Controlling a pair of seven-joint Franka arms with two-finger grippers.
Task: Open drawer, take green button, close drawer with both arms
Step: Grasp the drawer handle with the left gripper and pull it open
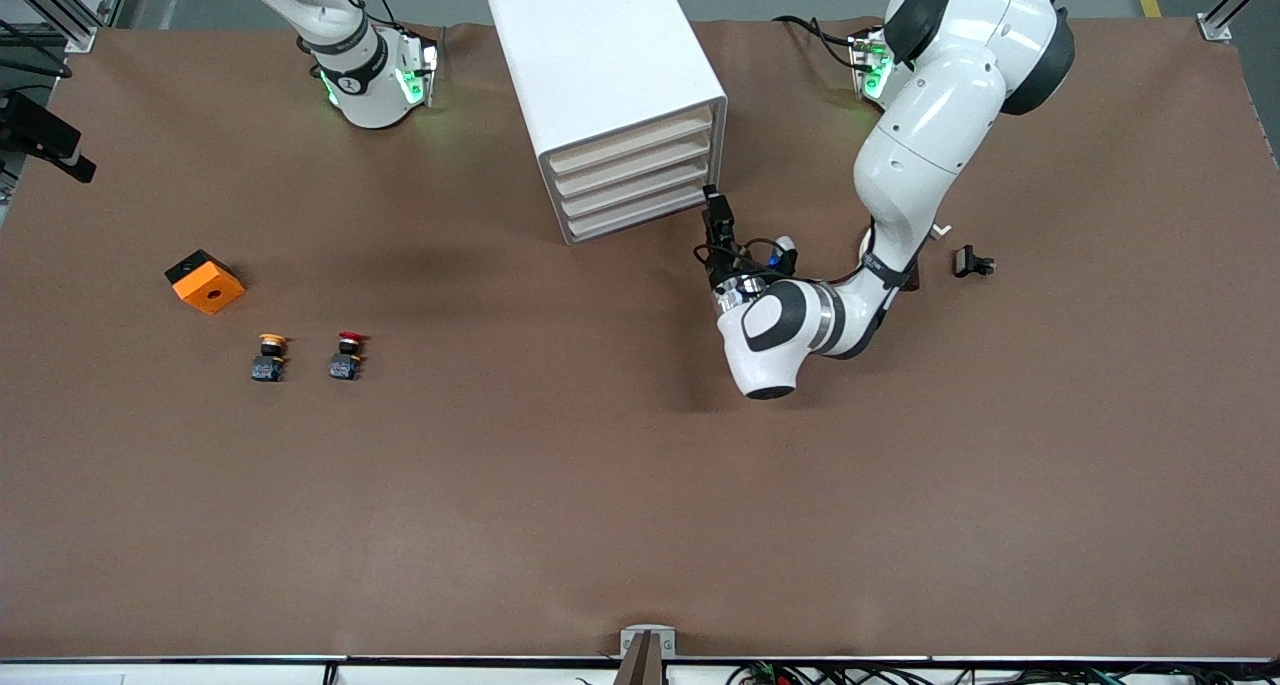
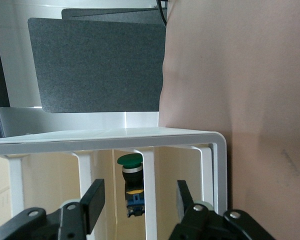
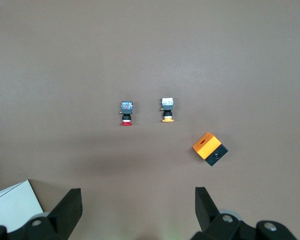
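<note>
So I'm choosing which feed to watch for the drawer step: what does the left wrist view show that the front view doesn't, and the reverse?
Only the left wrist view shows the green button, seen through the cabinet's slats, with the left gripper's fingers apart in front of them.

Only the front view shows the yellow-capped button, red-capped button, orange block, a small black part and the right arm waiting with its gripper held high.

Both show the cabinet, left gripper and brown tabletop.

Left gripper (image 1: 716, 208) fingers apart; right gripper (image 3: 137, 207) open.
</note>
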